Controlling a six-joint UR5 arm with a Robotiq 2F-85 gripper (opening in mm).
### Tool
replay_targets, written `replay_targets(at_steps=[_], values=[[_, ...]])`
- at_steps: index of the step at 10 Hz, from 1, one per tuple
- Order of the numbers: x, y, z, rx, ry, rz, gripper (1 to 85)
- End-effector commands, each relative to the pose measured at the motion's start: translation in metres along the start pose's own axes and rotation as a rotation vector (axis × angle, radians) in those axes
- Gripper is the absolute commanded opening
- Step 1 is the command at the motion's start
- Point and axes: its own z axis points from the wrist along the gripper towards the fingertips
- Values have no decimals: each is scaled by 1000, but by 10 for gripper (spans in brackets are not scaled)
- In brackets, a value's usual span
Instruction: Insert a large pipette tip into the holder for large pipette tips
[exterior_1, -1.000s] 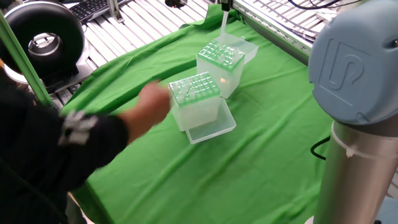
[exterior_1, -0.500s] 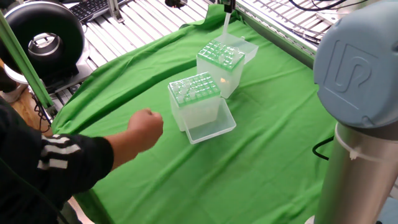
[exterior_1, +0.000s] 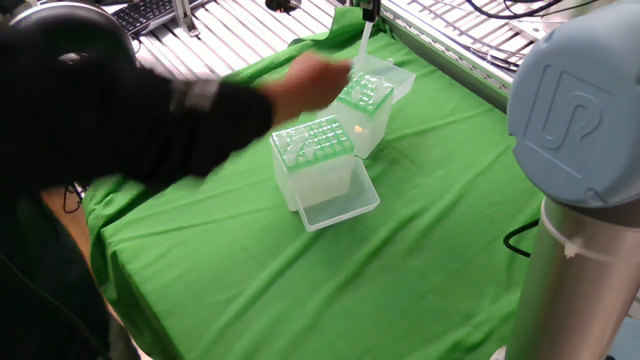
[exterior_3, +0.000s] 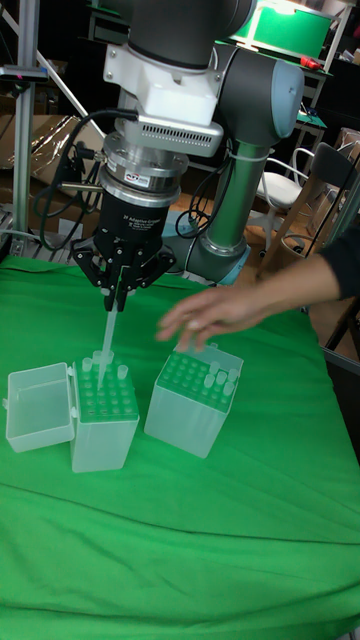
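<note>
large pipette tip (exterior_3: 106, 345) hangs point-down from the gripper (exterior_3: 118, 295), whose fingers are clenched on its upper end. it leans slightly, with its lower end down-left of the fingers. furthest left, below and well out to the side of the gripper, lies the open clear lid (exterior_3: 38, 405). hinged to it, straight beneath the gripper, stands the holder for large pipette tips (exterior_3: 105, 420). the tip's point is at or just over its top plate, and i cannot tell whether it has entered a hole.

just right of the gripper and a little lower, a person's hand (exterior_3: 205, 315) reaches in above the second box (exterior_3: 195, 405), which stands below and to the gripper's right.

the main risk is that hand: it is blurred, so probably moving, and could bump the tip or nudge the holder off line. the tip's lean could also land it on the grid between holes, where a downward push would bend it or slide it in the fingers.
</note>
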Motion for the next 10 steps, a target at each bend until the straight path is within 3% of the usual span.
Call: replay_targets(at_steps=[1,5,9,10], values=[[0,3,-3,-7,1,2,7],[0,6,5,-11,-12,6,7],[-10,6,18,-7,-41,3,7],[-12,5,19,-7,-49,-13,90]])
